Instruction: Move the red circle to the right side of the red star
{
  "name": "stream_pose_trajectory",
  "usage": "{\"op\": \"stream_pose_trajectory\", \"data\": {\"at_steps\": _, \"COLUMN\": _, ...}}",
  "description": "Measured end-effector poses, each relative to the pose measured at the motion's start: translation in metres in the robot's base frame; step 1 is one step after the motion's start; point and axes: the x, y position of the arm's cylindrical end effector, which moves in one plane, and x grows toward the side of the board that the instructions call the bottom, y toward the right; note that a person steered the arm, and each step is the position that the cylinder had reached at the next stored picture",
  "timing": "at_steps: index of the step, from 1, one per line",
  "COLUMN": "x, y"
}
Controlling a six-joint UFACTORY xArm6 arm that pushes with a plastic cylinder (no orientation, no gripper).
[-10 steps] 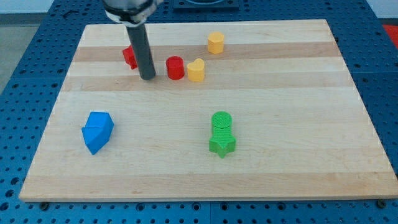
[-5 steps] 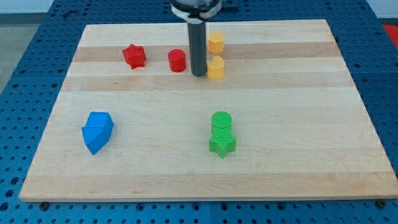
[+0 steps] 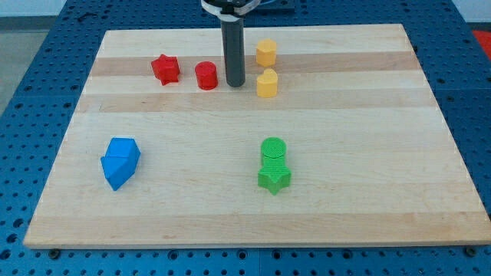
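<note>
Only one camera view here. The red circle [image 3: 205, 76] sits just to the view's right of the red star [image 3: 165, 69], near it but not touching. My tip [image 3: 235, 84] is down on the wooden board [image 3: 368, 138], between the red circle and a yellow block [image 3: 266, 83]. No gripper on this rig, just the rod.

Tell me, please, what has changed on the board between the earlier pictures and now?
My tip swung from beside the red star to the red circle's right side, then nudged it left toward the star. The yellow heart got shoved right. The other yellow block, blue block and both green blocks stayed put.
</note>
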Motion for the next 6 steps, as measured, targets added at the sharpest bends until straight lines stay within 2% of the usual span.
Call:
{"op": "stream_pose_trajectory", "data": {"at_steps": 3, "x": -0.001, "y": -0.049}}
{"op": "stream_pose_trajectory", "data": {"at_steps": 6, "x": -0.017, "y": -0.063}}
